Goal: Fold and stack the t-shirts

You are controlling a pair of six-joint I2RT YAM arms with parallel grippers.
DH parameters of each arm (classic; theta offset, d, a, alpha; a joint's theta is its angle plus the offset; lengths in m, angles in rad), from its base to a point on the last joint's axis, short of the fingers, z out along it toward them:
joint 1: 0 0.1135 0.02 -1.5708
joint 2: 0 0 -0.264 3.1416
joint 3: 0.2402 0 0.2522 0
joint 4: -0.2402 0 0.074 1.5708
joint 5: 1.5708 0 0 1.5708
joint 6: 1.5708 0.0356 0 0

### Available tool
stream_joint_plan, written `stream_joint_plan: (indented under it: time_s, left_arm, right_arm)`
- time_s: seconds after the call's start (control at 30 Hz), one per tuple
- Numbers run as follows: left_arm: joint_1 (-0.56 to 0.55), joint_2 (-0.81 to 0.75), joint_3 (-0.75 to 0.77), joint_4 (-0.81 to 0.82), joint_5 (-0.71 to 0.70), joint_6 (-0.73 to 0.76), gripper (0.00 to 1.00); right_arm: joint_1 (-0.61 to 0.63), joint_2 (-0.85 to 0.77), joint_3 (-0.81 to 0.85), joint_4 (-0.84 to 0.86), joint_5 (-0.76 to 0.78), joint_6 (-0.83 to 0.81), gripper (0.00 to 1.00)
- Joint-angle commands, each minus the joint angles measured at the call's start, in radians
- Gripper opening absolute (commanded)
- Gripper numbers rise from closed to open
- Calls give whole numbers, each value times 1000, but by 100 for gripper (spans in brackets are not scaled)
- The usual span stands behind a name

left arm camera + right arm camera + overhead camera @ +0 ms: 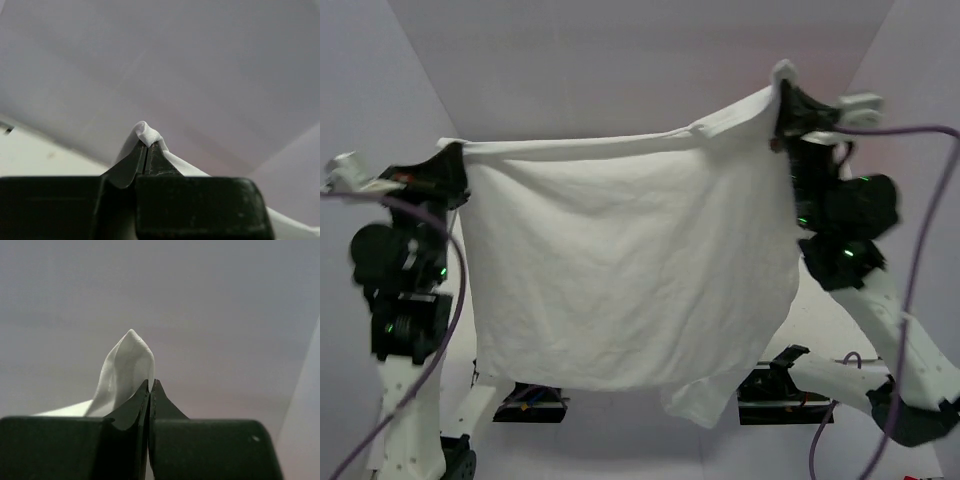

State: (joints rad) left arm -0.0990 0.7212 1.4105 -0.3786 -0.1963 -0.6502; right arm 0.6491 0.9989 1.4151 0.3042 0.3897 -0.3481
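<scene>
The white t-shirt (620,270) hangs spread wide in the air in the top view, held by its two upper corners. My left gripper (455,160) is shut on the left corner; in the left wrist view a small bunch of white cloth (146,133) sticks out past the closed left gripper (148,146). My right gripper (782,110) is shut on the right corner, held higher; in the right wrist view a peak of white cloth (125,365) rises beside the closed right gripper (150,385). A sleeve (705,400) dangles at the bottom. The orange t-shirt is out of view.
Both arms are raised high at the sides. The hanging shirt hides most of the table behind it. The arm bases (530,405) show below the shirt's lower edge. Plain pale walls surround the workspace.
</scene>
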Motion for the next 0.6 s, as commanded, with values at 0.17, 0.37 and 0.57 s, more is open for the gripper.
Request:
stream_joint_plan:
  time_s: [0.17,0.37,0.57]
  left_arm:
    - [8,371,-324,108,-179,-84,0]
    - [18,893,-216,57,-242,-120,89]
    - [18,1244,169,-233,-278,-144,100]
  right_arm:
    - [-107,425,-182,280,267,73,0]
    - [-189,818,-38,175,120,286,0]
    - [-203,1058,160,-53,67,290,82]
